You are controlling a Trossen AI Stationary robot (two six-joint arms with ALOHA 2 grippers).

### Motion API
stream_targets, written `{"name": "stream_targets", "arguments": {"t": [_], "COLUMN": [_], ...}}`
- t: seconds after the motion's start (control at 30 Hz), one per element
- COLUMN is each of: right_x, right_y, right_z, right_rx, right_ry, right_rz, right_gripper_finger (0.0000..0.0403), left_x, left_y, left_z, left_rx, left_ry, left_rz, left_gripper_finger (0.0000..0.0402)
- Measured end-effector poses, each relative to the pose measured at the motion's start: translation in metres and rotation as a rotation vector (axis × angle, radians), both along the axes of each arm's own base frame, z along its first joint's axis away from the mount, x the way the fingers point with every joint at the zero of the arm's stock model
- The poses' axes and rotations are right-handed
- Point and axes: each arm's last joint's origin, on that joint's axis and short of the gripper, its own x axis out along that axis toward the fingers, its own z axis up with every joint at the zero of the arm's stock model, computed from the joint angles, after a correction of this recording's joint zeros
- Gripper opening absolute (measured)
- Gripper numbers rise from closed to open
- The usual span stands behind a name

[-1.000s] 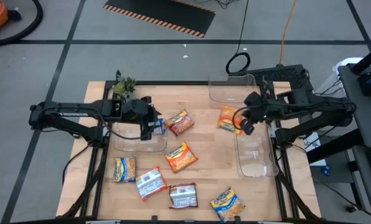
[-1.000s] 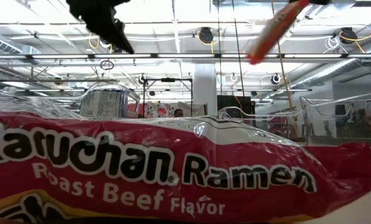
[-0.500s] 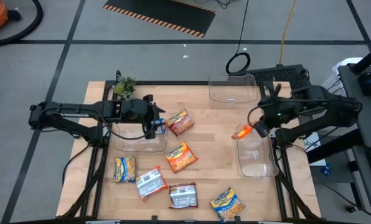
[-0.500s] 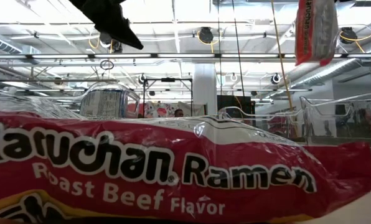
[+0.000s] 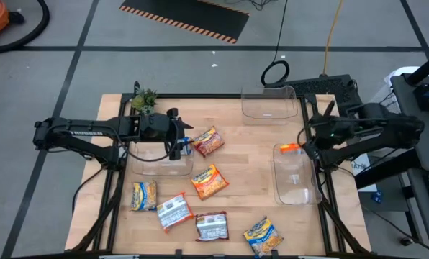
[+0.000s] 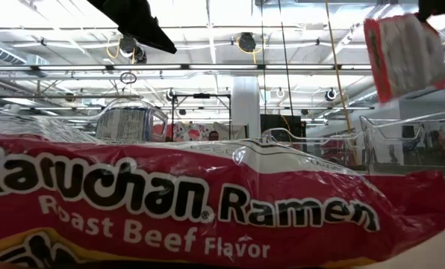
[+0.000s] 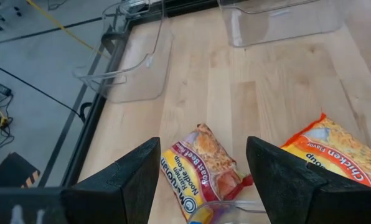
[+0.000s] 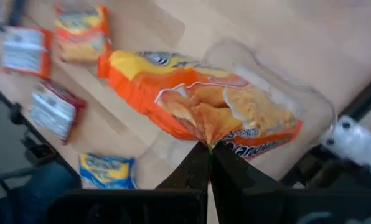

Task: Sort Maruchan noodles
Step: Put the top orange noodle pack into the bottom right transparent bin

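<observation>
The right gripper (image 8: 208, 163), fingers clamped on an orange noodle packet (image 8: 201, 106), has apparently reached the clear bin (image 5: 296, 176); left fingers (image 7: 120, 180) stand open, empty.

Orange packet (image 8: 201, 109) hanging pinched by one edge over the right-side clear bin (image 5: 295, 176). On the table: red-orange packet (image 5: 207, 142) beside the left bin, orange one (image 5: 210, 181) mid-table, yellow (image 5: 144, 195) at front left, silver-white with red (image 5: 174, 211) and (image 5: 211, 226) at front centre, yellow-and-blue (image 5: 261, 234) at front right, all lying flat.
</observation>
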Motion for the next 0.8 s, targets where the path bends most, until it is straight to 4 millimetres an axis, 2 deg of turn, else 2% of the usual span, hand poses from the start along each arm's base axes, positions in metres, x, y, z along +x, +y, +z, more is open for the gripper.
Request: {"name": "stream_targets", "arguments": {"t": [0.53,0.8], "right_x": [0.000,0.009], "right_y": [0.001,0.002], "right_z": [-0.058,-0.082], "right_rx": [0.014,0.023], "right_ry": [0.204,0.215], "right_rz": [-0.004,0.009], "right_gripper_finger": [0.0000,0.0000], "left_x": [0.000,0.001], "left_y": [0.000,0.000], "left_z": [0.000,0.002], "left_rx": [0.018,0.030], "left_ry": [0.005,-0.020], "left_rz": [-0.012,-0.019], "left_gripper_finger": [0.0243,0.0243]}}
